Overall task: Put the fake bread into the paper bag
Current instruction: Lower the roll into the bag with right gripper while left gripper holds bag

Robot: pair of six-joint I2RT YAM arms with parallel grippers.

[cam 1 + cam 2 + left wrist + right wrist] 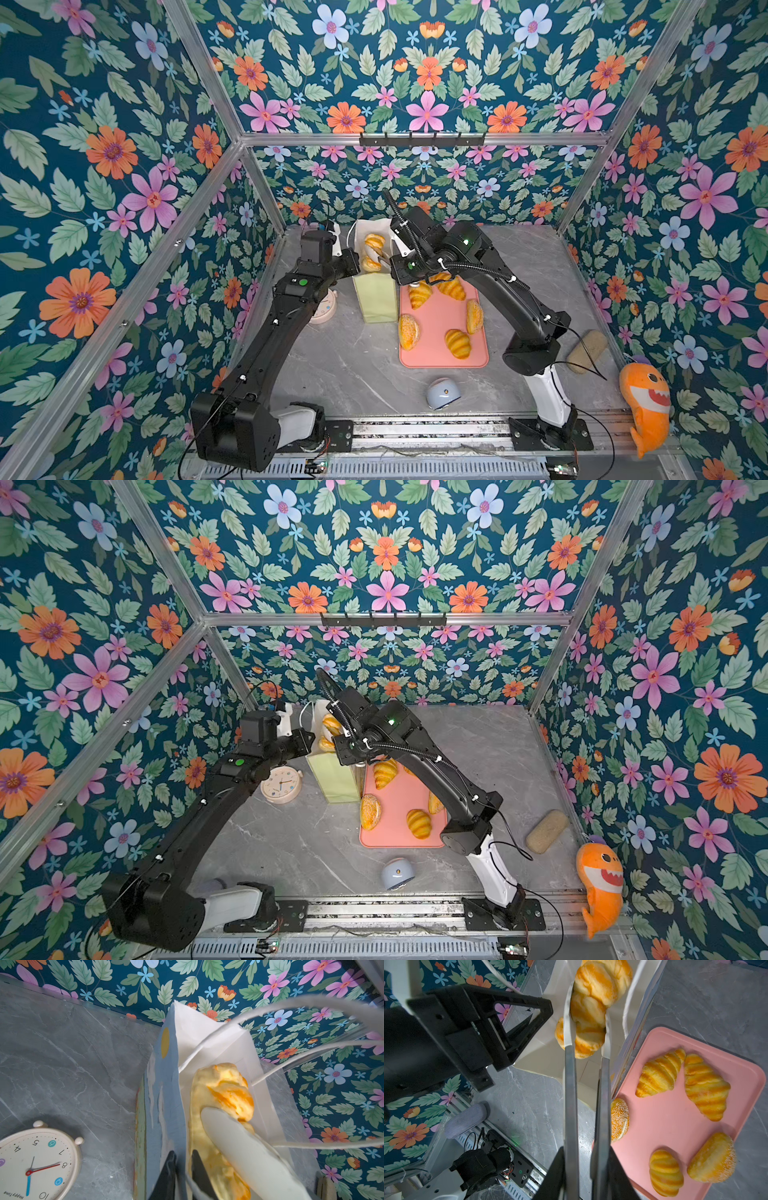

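The paper bag (376,299) (334,781) stands upright left of a pink tray (440,357). My left gripper (185,1159) (353,262) is shut on the bag's blue printed wall (162,1105) at the rim, one jaw on each side. My right gripper (586,1153) (401,266) is shut on metal tongs (571,1084). The tongs' white tips (239,1147) pinch a piece of fake bread, a croissant (589,1012) (224,1088), inside the bag's open mouth. Several more fake bread pieces lie on the tray, among them a croissant (458,343) and a seeded bun (408,331).
A cream alarm clock (282,785) (37,1163) lies left of the bag. A pale blue round object (444,392) sits near the front rail. At the right wall lie a tan oblong block (588,351) and an orange shark plush (646,407).
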